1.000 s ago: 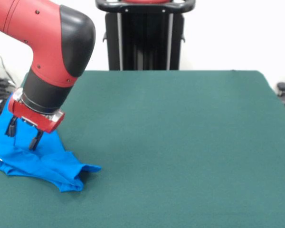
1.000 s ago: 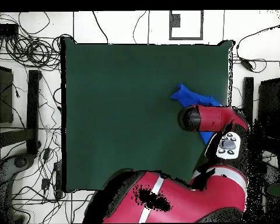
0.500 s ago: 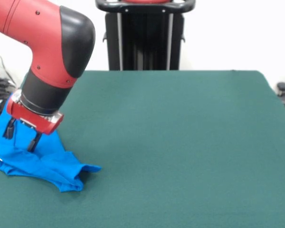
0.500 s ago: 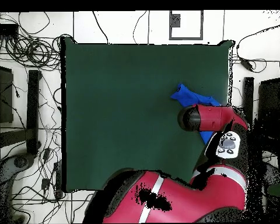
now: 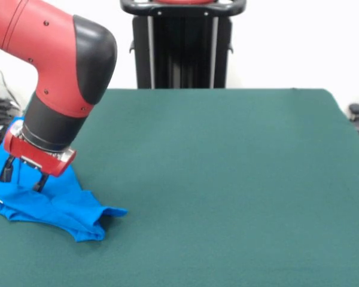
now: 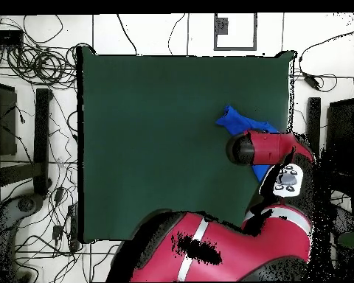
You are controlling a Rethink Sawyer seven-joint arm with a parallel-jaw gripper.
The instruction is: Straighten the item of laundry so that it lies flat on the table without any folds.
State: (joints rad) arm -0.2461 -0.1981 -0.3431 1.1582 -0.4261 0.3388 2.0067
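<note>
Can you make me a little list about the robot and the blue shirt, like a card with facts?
shirt: blue T-shirt, crumpled, not flat, a bit of white print showing at the picture's left edge in the front view
where it lies: near one edge of the green table, most of the top far from it
sleeve or corner: folded bit pointing toward the table's middle
gripper: open, two dark fingers pointing down at the shirt
holding anything: no
arm: red and black, covers part of the shirt from above
</note>
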